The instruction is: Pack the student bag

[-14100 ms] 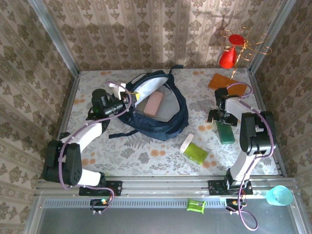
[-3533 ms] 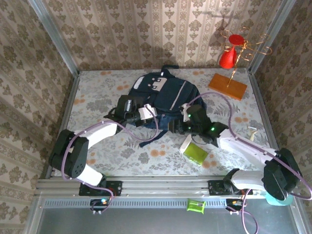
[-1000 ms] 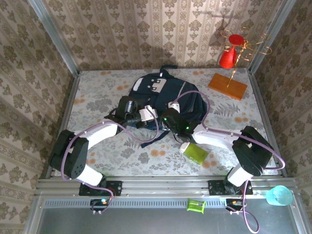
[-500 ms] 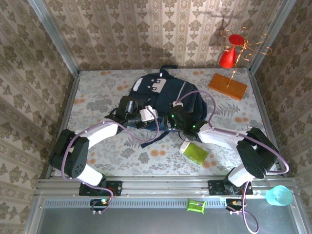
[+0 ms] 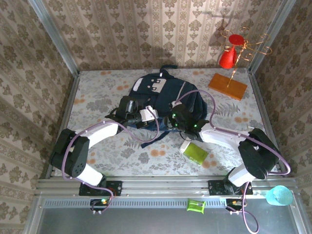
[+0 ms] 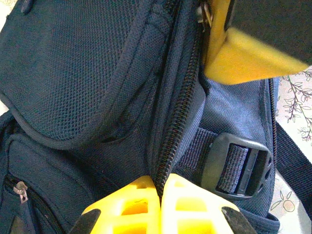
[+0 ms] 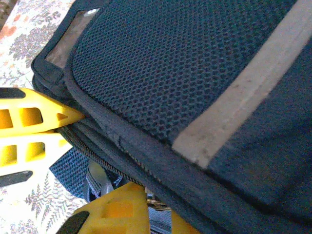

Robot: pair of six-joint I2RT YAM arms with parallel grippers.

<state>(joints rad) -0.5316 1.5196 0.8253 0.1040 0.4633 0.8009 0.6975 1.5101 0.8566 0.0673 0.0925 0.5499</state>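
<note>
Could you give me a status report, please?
Left claw shut on zipper seam of large dark navy fabric backpack. Right claw at zipper pull, grip unclear. Nothing obstructing.

The student bag (image 5: 163, 90) is matt navy cloth in a coarse mesh weave, with a smoother pale webbing stripe (image 7: 243, 90), a satin black plastic buckle (image 6: 217, 161) and a shiny metal zip pull (image 6: 206, 13). The left gripper (image 6: 161, 184) is smooth yellow plastic.

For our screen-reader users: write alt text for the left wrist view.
Close-up of the navy student bag, its zipper running down into the left tool, whose yellow fingers are pinched shut on it. A black strap buckle sits right of the zipper.
</note>
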